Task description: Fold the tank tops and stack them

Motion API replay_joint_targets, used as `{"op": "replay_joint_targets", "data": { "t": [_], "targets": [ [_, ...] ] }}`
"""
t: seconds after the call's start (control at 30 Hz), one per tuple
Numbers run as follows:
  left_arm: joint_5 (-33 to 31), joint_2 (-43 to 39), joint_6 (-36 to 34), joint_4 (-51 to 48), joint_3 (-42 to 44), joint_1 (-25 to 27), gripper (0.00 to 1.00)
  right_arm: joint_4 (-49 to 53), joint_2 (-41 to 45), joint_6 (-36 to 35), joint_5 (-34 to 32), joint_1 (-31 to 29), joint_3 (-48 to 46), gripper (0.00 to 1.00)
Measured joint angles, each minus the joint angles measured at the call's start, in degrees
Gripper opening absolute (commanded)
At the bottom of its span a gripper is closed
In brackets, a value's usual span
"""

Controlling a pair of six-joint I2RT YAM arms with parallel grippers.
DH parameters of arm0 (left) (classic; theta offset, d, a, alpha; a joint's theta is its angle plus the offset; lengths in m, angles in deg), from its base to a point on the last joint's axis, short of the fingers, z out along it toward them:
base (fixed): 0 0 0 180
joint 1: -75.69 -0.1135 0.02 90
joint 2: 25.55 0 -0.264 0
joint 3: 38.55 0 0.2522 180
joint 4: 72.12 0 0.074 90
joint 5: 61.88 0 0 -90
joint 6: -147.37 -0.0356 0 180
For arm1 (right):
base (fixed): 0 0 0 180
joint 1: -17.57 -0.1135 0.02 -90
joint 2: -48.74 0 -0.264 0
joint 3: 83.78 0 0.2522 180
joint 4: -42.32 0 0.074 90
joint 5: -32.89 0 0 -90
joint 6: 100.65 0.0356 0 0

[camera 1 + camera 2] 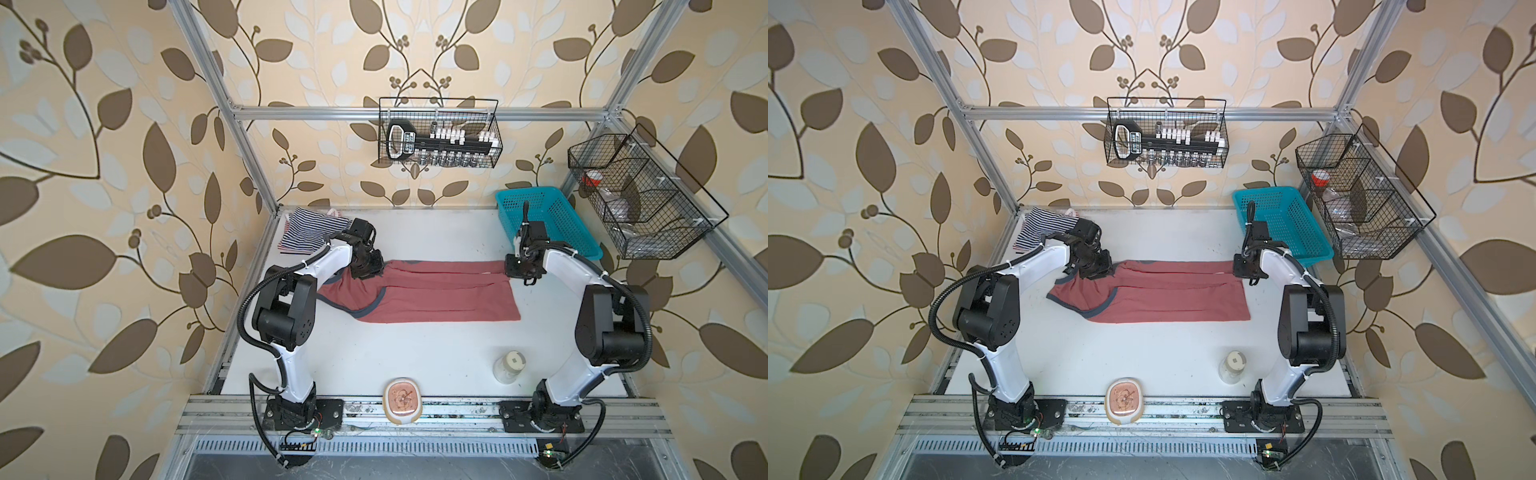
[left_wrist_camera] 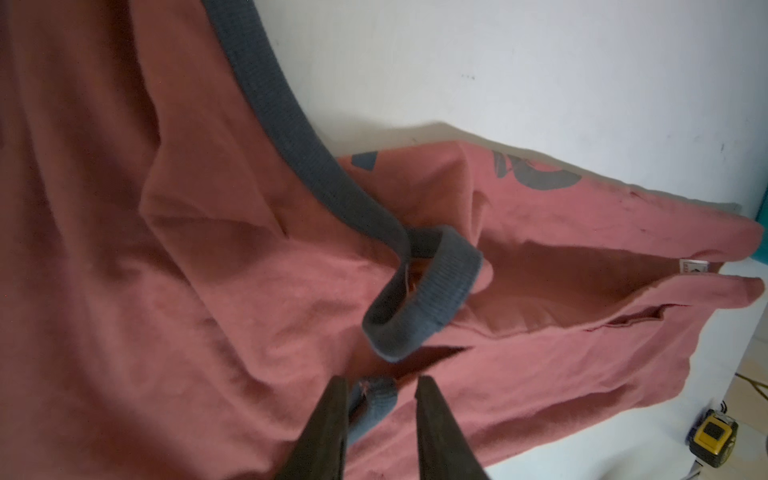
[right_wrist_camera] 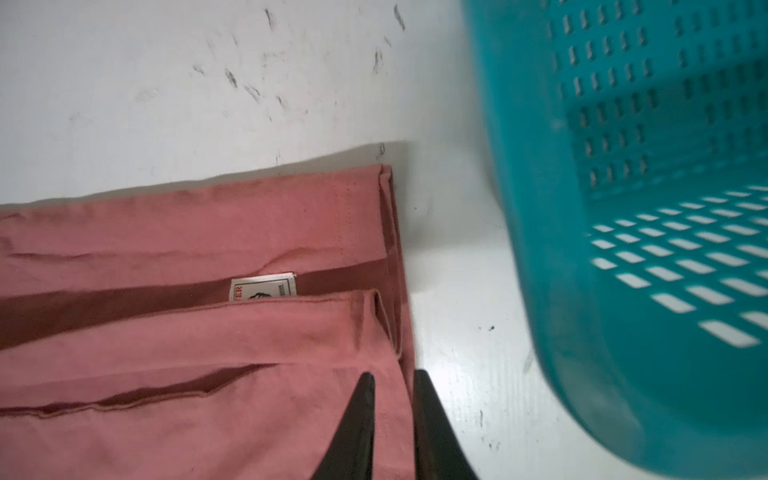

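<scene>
The dusty red tank top (image 1: 415, 291) with dark trim lies across the middle of the white table (image 1: 415, 353), its long sides folded inward. My left gripper (image 1: 368, 270) hovers at its neck end. In the left wrist view its jaws (image 2: 382, 380) stand open, and a bit of blue-grey trim (image 2: 374, 399) lies loose between them. My right gripper (image 1: 521, 270) is at the hem end. Its jaws (image 3: 392, 376) stand a little apart, straddling the hem edge (image 3: 399, 332) without pinching it. A navy-and-white striped tank top (image 1: 309, 232) lies folded at the back left corner.
A teal plastic basket (image 1: 548, 226) stands at the back right, close to my right gripper. A clear jar (image 1: 509, 365) and a small oval dish (image 1: 402, 401) sit near the front edge. Wire baskets (image 1: 440, 133) hang on the frame. A yellow tape measure (image 2: 712, 436) shows past the table.
</scene>
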Motion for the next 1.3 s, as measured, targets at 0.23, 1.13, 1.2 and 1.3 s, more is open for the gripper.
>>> {"op": "replay_joint_targets", "data": {
  "t": [0.23, 1.13, 1.2, 1.3],
  "targets": [
    [0.07, -1.42, -1.42, -6.03, -0.02, 0.5, 0.39, 0.39, 2.38, 0.87, 0.48, -0.33, 0.0, 0.17],
    [4.61, 22.84, -1.73, -10.86, -23.54, 3.39, 0.28, -4.5, -18.73, 3.96, 20.59, -11.08, 10.14, 0.15],
    [4.59, 21.55, -1.97, -10.62, -21.11, 3.39, 0.28, -5.35, -17.99, 3.82, 21.11, -11.04, 7.54, 0.15],
    [4.37, 18.97, -2.05, -10.47, -18.01, 3.39, 0.28, -5.86, -15.02, 3.85, 21.11, -10.97, 3.41, 0.15]
  ]
}}
